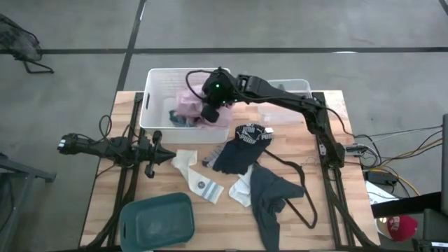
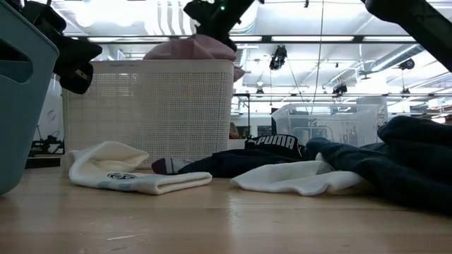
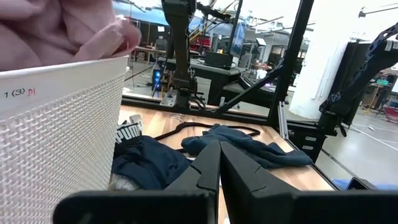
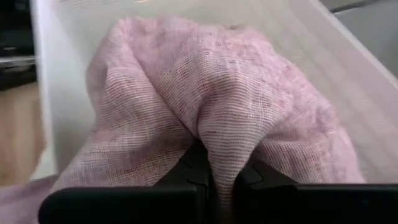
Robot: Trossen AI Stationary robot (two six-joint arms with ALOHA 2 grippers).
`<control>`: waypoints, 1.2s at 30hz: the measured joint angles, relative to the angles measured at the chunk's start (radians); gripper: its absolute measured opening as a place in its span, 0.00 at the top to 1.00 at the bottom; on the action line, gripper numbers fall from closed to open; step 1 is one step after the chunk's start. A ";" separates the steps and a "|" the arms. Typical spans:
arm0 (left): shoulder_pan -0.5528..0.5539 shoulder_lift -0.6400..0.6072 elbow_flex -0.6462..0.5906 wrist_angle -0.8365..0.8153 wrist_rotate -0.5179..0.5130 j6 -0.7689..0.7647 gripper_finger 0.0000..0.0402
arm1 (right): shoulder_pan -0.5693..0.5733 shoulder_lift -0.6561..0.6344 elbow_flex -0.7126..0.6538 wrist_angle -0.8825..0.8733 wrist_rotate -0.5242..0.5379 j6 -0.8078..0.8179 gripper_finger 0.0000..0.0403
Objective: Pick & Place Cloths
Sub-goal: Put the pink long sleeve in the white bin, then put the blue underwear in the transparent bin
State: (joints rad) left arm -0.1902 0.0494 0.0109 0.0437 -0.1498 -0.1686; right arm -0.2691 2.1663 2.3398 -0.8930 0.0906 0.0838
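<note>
A large pink garment (image 1: 189, 106) lies heaped in the white mesh basket (image 1: 155, 91) at the table's far edge; one part rises above the basket's near rim. My right gripper (image 1: 210, 112) reaches over the basket and is shut on this garment (image 4: 217, 106). Dark navy garments (image 1: 269, 199), a black printed piece (image 1: 250, 136) and white and cream socks (image 1: 203, 183) lie flat mid-table. My left gripper (image 1: 168, 158) hovers shut near the basket's near side, beside the cream sock, touching nothing. My right gripper pinches a gathered fold of the pink garment (image 4: 219, 158) between its two fingers, coming from above and slanting down into the basket. The fold bunches up above the fingers; the rest of the cloth rests in the basket.
A clear plastic bin (image 1: 290, 87) stands right of the basket. A teal tub (image 1: 157, 222) sits at the near left corner. A thin black wire hanger (image 1: 297, 189) lies among the navy garments. Bare wood shows at the table's left and near right.
</note>
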 joint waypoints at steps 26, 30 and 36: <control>0.000 0.000 0.000 0.000 0.000 0.000 0.97 | 0.004 0.083 0.014 0.122 -0.059 -0.002 0.44; 0.000 0.000 0.000 0.000 0.000 0.000 0.97 | 0.007 0.043 0.014 0.154 -0.057 0.004 0.36; 0.000 0.000 0.000 0.000 0.000 0.000 0.97 | 0.012 -0.012 0.016 0.142 -0.061 -0.006 0.30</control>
State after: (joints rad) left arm -0.1902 0.0494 0.0109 0.0433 -0.1501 -0.1684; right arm -0.2573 2.1541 2.3562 -0.7509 0.0294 0.0778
